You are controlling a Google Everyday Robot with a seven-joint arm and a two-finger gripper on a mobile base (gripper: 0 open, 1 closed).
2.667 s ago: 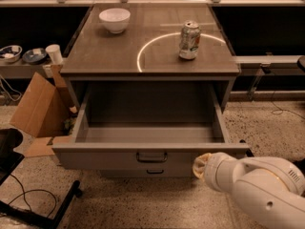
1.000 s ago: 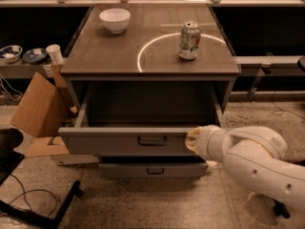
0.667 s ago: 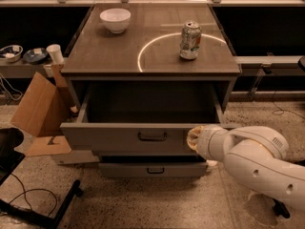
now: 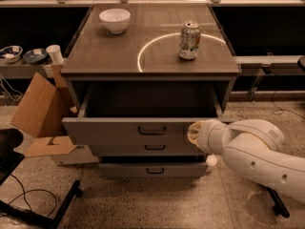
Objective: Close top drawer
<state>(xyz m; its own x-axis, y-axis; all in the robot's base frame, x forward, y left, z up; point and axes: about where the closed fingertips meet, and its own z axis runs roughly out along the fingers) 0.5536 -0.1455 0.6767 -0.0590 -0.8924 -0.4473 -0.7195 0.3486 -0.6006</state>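
Observation:
The top drawer is a wide grey drawer with a small dark handle at its centre. It stands partly open and its inside looks bare. My gripper is at the end of the white arm, low right, and presses against the right end of the drawer's front panel. Two shallower grey drawers sit below it, both pulled out slightly.
On the cabinet top stand a white bowl at the back left and a soda can at the right. A cardboard box leans at the cabinet's left. A dark stand base lies on the floor, lower left.
The top drawer has slid inward, from far out to partly open. My gripper has moved with it, staying against the right end of its front.

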